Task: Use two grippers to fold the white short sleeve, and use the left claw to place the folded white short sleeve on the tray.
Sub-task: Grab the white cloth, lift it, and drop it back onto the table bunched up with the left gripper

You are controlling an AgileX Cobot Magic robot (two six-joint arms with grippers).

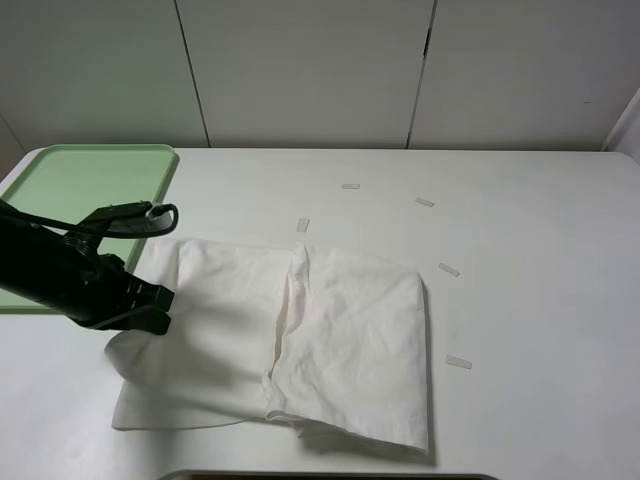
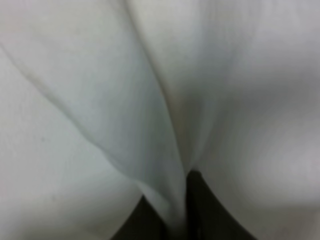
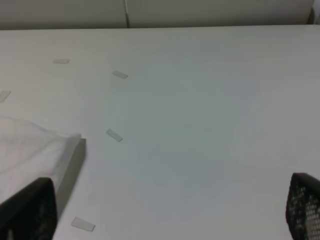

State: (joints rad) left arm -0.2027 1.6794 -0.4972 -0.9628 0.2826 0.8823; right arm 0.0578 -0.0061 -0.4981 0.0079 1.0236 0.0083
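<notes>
The white short sleeve (image 1: 340, 340) lies folded and wrinkled on the table, its right half doubled over. At its left edge my left claw (image 1: 155, 310), black with a looping cable, is shut on the fabric and holds that edge slightly raised. In the left wrist view white cloth (image 2: 125, 100) fills the picture, pinched into a crease between the dark fingers of the left gripper (image 2: 175, 220). The light green tray (image 1: 60, 185) sits at the far left, behind the left arm. My right gripper (image 3: 167, 212) is open, with bare table between its fingertips (image 3: 30, 212), and a shirt corner (image 3: 35, 145) lies off to one side.
Several small white tape strips (image 1: 449, 270) are scattered on the white table (image 1: 540, 250) behind and to the right of the shirt; some tape strips (image 3: 114, 135) also show in the right wrist view. A white panelled wall (image 1: 300, 70) runs behind the table.
</notes>
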